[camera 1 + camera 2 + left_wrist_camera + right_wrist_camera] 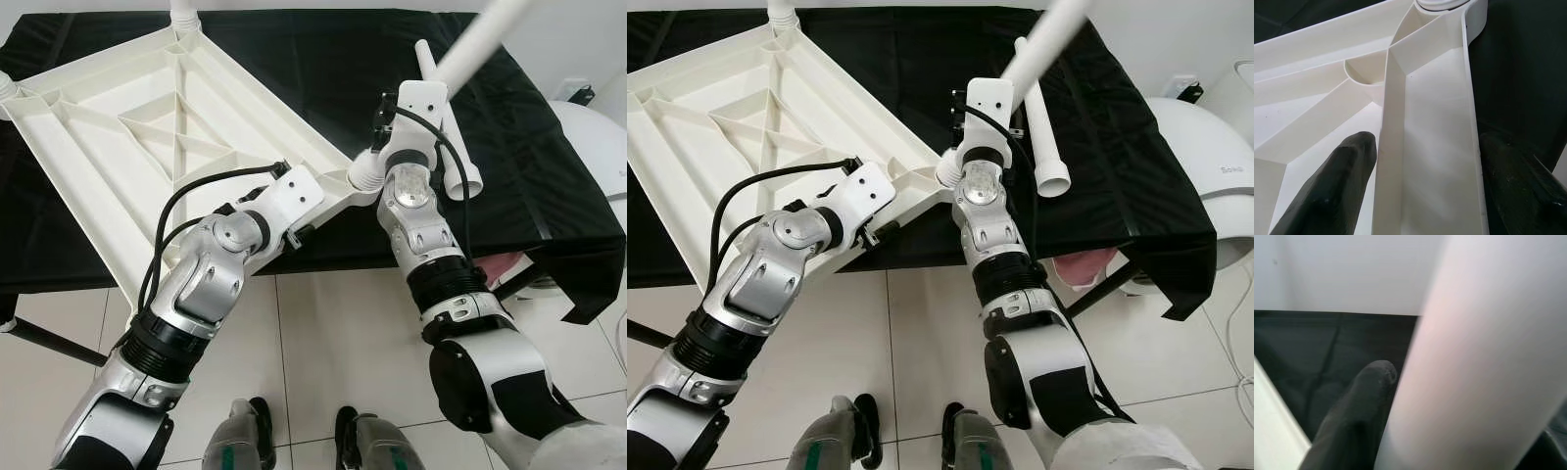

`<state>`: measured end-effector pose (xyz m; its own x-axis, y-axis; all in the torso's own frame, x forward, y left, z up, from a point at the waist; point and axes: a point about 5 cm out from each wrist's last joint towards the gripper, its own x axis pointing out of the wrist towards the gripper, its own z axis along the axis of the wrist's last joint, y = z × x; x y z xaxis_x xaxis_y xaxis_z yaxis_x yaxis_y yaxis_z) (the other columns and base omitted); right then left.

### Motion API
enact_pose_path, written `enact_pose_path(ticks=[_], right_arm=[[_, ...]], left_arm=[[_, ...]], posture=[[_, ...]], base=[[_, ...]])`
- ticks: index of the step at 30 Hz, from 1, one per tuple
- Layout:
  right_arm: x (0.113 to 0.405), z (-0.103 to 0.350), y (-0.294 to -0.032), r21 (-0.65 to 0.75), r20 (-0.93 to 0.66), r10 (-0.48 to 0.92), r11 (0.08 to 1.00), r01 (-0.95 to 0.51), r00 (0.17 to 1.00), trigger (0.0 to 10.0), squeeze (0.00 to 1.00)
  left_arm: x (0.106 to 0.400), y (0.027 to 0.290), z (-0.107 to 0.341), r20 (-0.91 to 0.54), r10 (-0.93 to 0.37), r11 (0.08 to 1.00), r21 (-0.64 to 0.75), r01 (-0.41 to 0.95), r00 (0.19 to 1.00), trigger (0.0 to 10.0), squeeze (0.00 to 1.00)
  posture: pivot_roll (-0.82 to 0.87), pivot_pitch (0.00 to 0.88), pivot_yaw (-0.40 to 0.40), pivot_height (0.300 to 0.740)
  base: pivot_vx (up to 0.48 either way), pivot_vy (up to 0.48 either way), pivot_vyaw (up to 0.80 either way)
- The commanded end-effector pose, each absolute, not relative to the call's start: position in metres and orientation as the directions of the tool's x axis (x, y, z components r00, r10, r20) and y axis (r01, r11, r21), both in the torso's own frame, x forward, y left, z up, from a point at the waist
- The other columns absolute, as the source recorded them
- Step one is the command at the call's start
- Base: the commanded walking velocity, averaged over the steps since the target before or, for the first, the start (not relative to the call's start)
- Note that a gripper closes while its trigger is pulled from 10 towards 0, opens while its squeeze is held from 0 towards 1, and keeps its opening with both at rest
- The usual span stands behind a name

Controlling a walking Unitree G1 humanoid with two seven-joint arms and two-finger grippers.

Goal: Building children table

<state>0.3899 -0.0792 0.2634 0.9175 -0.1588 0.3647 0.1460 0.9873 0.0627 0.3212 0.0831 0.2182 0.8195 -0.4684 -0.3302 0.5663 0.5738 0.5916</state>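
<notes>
One leg (482,39) upright in tabletop (147,117) socket

grey lettering on white appliance (1205,176) at right, too small to read.

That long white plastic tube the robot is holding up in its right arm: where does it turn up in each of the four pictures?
Left eye view: the white plastic tube slants from the top edge, right of centre, down to the right gripper.
Right eye view: it slants down from the top, right of centre.
Left wrist view: not in it.
Right wrist view: it takes up the right half, close.
Shared landmark: black tablecloth.
</notes>
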Motion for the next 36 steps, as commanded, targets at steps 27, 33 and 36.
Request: enact_pose_path(ticks=[27, 33, 36], right_arm=[[0.387, 0.29, -0.093, 0.191, 0.442, -0.155, 0.979, 0.076, 0.884, 10.0, 0.0], [0.386, 0.298, -0.093, 0.188, 0.468, -0.123, 0.982, 0.038, 0.875, 10.0, 0.0], [0.387, 0.301, -0.096, 0.171, 0.481, -0.104, 0.985, 0.024, 0.871, 10.0, 0.0]], left_arm=[[0.332, 0.101, 0.234, -0.271, -0.413, 0.603, 0.634, 0.484, 0.869, 10.0, 0.0], [0.333, 0.102, 0.244, -0.246, -0.439, 0.642, 0.588, 0.493, 0.864, 10.0, 0.0], [0.334, 0.102, 0.255, -0.211, -0.466, 0.669, 0.551, 0.499, 0.859, 10.0, 0.0]], posture=[[-0.06, 0.193, -0.015, 0.74], [-0.06, 0.191, -0.015, 0.74], [-0.06, 0.19, -0.016, 0.74]], base=[[0.0, 0.0, 0.0], [0.0, 0.0, 0.0], [0.0, 0.0, 0.0]])
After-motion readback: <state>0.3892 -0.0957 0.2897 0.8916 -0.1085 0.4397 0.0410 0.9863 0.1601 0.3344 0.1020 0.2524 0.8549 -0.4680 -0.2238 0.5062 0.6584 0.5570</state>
